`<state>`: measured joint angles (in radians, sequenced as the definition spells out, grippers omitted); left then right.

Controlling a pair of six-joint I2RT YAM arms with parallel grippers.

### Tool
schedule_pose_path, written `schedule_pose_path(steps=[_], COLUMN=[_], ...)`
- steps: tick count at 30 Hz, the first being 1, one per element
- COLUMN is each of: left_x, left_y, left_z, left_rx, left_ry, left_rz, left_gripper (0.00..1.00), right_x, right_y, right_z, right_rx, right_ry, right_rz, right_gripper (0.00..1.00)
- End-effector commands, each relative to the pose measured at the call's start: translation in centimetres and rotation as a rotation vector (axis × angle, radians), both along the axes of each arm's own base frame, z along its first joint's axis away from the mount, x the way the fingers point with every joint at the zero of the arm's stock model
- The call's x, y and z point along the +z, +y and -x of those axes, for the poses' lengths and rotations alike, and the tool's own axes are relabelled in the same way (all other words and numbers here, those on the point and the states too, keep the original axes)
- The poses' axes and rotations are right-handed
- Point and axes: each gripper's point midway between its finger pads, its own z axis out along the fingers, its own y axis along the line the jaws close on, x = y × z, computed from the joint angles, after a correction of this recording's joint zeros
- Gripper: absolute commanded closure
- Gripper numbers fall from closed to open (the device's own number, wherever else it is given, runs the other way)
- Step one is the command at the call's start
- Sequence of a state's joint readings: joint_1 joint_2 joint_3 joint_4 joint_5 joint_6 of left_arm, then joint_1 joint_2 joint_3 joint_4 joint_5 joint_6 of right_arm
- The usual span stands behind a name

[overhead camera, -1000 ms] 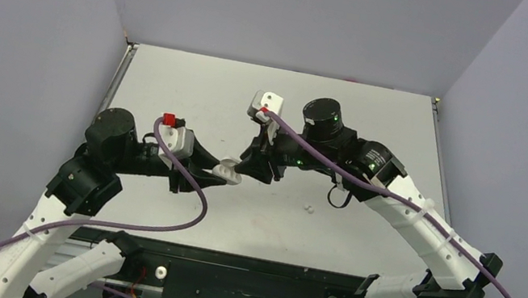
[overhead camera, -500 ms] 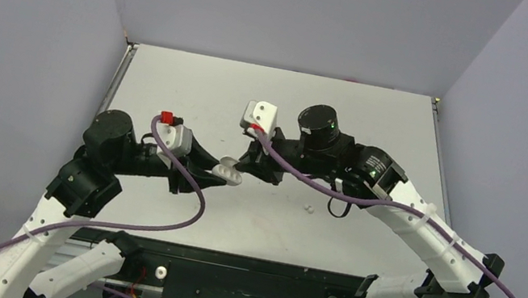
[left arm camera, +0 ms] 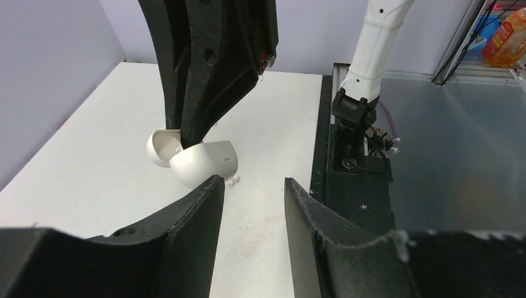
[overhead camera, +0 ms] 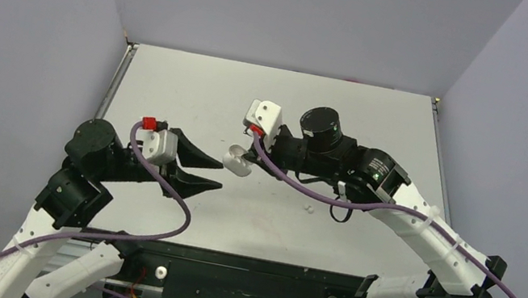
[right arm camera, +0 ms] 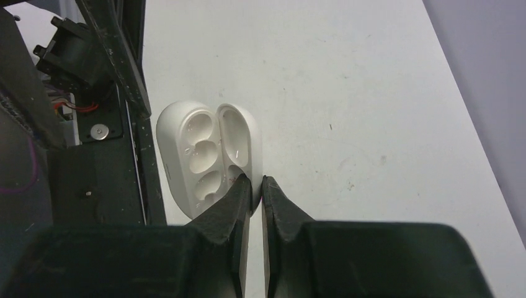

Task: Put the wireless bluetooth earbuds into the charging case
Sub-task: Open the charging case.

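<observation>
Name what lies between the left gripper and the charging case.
Nothing: the short gap between the left gripper and the charging case is bare, as the top view shows.

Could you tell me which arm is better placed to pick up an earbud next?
Probably left: the left end effector is open and empty, while the right end effector is shut on the open charging case; the earbuds lie on the table.

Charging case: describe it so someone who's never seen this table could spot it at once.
On the white table, look near the middle, where the right claw pinches a small glossy white charging case by one edge. It hangs open, two rounded halves with hollow sockets, far bigger than the tiny white earbuds on the table to its right.
</observation>
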<state>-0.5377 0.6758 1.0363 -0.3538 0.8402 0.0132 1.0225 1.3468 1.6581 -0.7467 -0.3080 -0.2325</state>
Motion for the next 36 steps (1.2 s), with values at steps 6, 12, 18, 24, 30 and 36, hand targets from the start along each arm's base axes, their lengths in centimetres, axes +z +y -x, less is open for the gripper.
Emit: schedule_pose_path(steps=[6,12,18,24,30,36], left_x=[3.4,5.8,3.0,2.2,1.9,1.9], left_y=[0.8,0.3,-0.4,-0.8,-1.5,-1.8], left_z=[-2.0,-3.2,-3.6,-4.2,-4.4,-4.7], left_rx=[0.15,0.192,0.16,0.171,0.174,0.173], left_ry=[-0.017,0.111,0.2,0.177,0.148,0.131], left_rz=[0.076,0.113,-0.026,-0.12,-0.154,-0.167], left_gripper=[0.61,0.61,0.6,0.6,0.59,0.64], right_x=[2.2,2.1,2.5,2.6,3.0,3.4], right_y=[-1.6,-2.3,-2.4,-1.7,-1.1,-0.3], right_z=[-0.9,-1.1,-0.5,-0.2,0.2,0.9], right_rx=[-0.095,-0.131,-0.097,-0.081,-0.06,-0.03], right_ry=[-0.131,-0.207,-0.259,-0.289,-0.296,-0.307], right_rz=[-0.005,0.052,0.083,0.11,0.102,0.088], right_gripper=[1.0,1.0,1.0,1.0,1.0,1.0])
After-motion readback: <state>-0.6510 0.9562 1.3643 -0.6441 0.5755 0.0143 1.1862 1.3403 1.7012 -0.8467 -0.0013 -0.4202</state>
